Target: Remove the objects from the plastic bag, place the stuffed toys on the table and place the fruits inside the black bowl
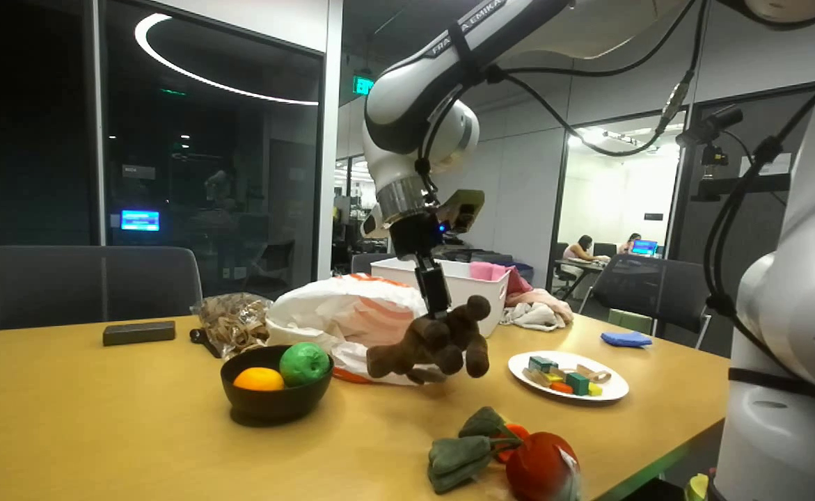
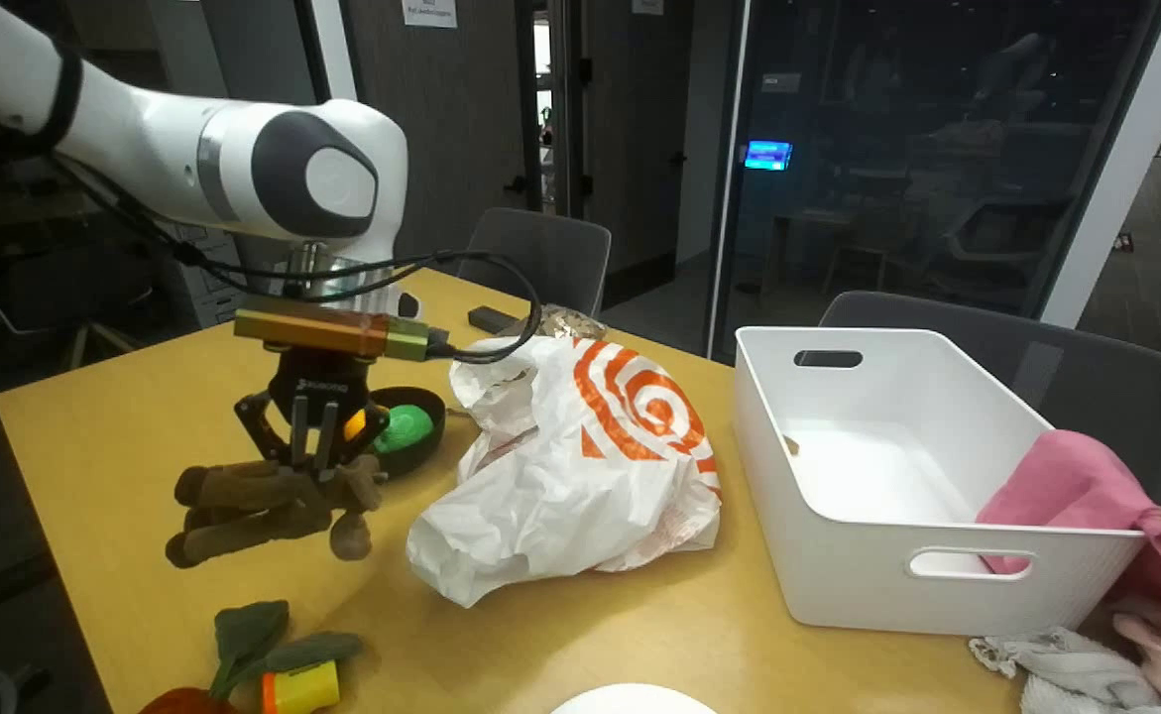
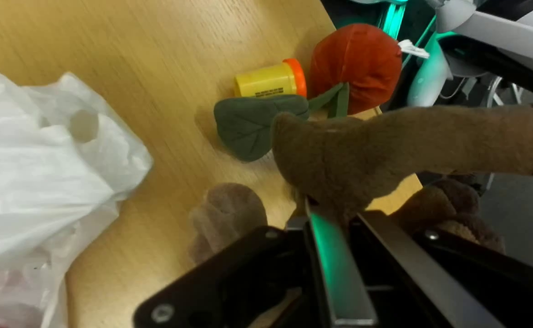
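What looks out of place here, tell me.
A yellow Play-Doh-style tub lies on its side beside the red leafy plush toy; tubs normally stand upright. Its orange lid looks on, and no spill shows. A pink cloth hangs untidily out of the white storage bin.

Arm (image 1: 424,75): "FRA" & "A EMIKA", letters betw. covered by blk strap (image 1: 464,53). Grn lit sign (image 1: 362,85): "EX" legible, rest behind arm. Gripper (image 2: 311,464): "ROBOTIQ", v. small. Plastic bag (image 2: 560,496): orange-red spiral logo (image 2: 656,409). Yellow tub (image 3: 264,82), wrist view: fine blk print, illeg. Paper sign (image 2: 429,12) on dk door (image 2: 431,129), exterior view: printing too small to read.
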Robot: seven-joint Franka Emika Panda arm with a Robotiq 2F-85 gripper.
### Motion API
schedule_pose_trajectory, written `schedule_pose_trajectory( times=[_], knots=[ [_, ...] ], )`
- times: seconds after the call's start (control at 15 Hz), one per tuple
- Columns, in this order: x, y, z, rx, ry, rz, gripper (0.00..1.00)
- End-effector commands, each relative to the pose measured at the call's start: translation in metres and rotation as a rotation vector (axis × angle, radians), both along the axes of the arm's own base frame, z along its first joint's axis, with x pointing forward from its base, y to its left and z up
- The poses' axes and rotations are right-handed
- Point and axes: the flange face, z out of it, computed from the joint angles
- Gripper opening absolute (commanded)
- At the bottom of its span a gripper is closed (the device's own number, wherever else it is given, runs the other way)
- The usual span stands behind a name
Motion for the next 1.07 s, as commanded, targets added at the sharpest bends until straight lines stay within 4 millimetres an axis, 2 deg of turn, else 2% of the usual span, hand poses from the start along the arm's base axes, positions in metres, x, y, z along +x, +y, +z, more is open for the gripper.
schedule_pose_trajectory(
  times=[0.0, 0.2, 0.27, 0.6, 0.87, 1.0],
  knots=[
    [-0.016, 0.008, -0.024, 0.085, -0.032, 0.000, 0.08],
    [-0.008, -0.002, -0.041, 0.191, -0.029, -0.018, 0.06],
    [-0.004, -0.005, -0.041, 0.207, -0.054, -0.008, 0.28],
    [0.013, -0.024, -0.035, 0.242, -0.147, 0.000, 0.64],
    [0.026, -0.024, -0.002, 0.210, -0.290, -0.001, 0.94],
    [0.040, -0.017, 0.006, 0.187, -0.355, 0.072, 1.00]
  ],
)
